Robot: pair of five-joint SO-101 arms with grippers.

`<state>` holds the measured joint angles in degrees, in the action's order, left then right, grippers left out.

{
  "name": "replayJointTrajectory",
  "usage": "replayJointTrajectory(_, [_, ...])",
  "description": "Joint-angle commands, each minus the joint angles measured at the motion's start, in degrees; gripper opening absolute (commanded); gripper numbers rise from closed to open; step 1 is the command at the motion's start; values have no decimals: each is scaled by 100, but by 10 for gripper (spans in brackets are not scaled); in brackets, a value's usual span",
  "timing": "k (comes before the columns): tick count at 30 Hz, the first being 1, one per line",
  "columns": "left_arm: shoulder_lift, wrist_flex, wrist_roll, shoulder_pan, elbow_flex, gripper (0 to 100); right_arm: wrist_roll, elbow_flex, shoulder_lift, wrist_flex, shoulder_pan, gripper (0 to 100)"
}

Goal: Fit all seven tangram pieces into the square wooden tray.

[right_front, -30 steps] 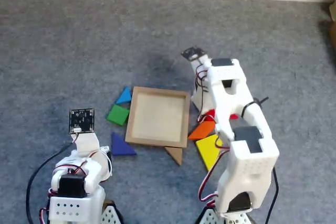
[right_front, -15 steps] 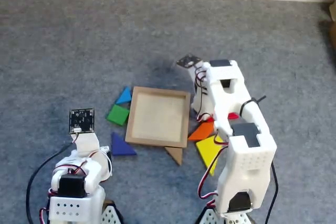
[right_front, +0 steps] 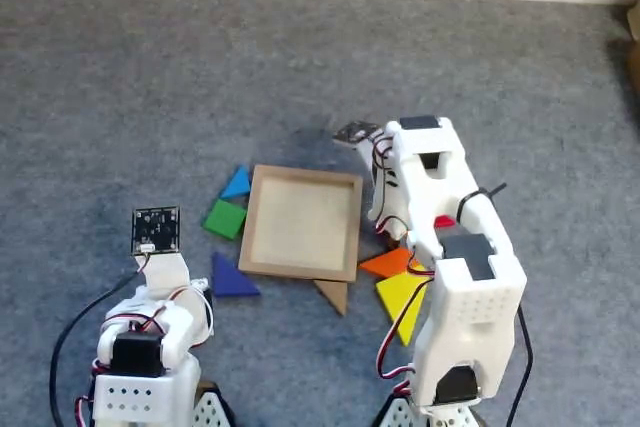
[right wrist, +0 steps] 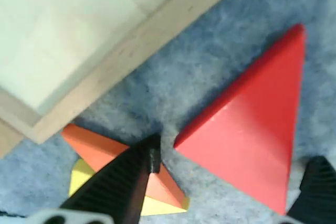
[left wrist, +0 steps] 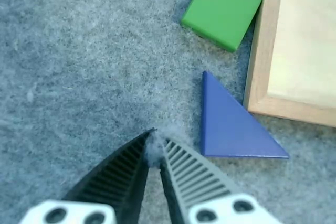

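Observation:
The square wooden tray [right_front: 303, 224] lies on the carpet with nothing in it. Left of it lie a light blue triangle [right_front: 237, 183], a green square [right_front: 225, 218] and a dark blue triangle [right_front: 232, 277]. A brown piece [right_front: 333, 293] sits at its front edge, with an orange parallelogram [right_front: 390, 262] and a yellow triangle [right_front: 402, 293] to the right. My right gripper [right wrist: 236, 161] is open, astride a red triangle [right wrist: 252, 129] beside the tray rim [right wrist: 147, 30]. My left gripper [left wrist: 155, 140] is shut on nothing, next to the dark blue triangle [left wrist: 231, 124].
The right arm [right_front: 430, 177] reaches over the carpet to the right of the tray and covers most of the red triangle [right_front: 443, 221] from above. The left arm [right_front: 150, 337] stays folded at the front left. Open grey carpet surrounds the pieces.
The right arm's wrist has swung down and toward the front, now hiding more of the red triangle. The orange and yellow pieces slid slightly forward. The left arm has not moved.

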<state>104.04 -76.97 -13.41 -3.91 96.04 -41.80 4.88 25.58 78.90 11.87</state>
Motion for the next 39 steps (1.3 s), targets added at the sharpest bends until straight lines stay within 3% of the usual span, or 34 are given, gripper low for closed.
replayJointTrajectory(1, [57,-26,9,-48,119,5,-220,-48,4,57,-259,392])
replayJointTrajectory(26, [57,-26,9,-48,119,5,-176,-40,4,-523,-136,390])
replayJointTrajectory(32, [57,-26,9,-48,119,5,-185,-48,-22,-514,-136,281])
replayJointTrajectory(39, [57,-26,9,-48,119,5,-211,-48,-40,-479,-145,221])
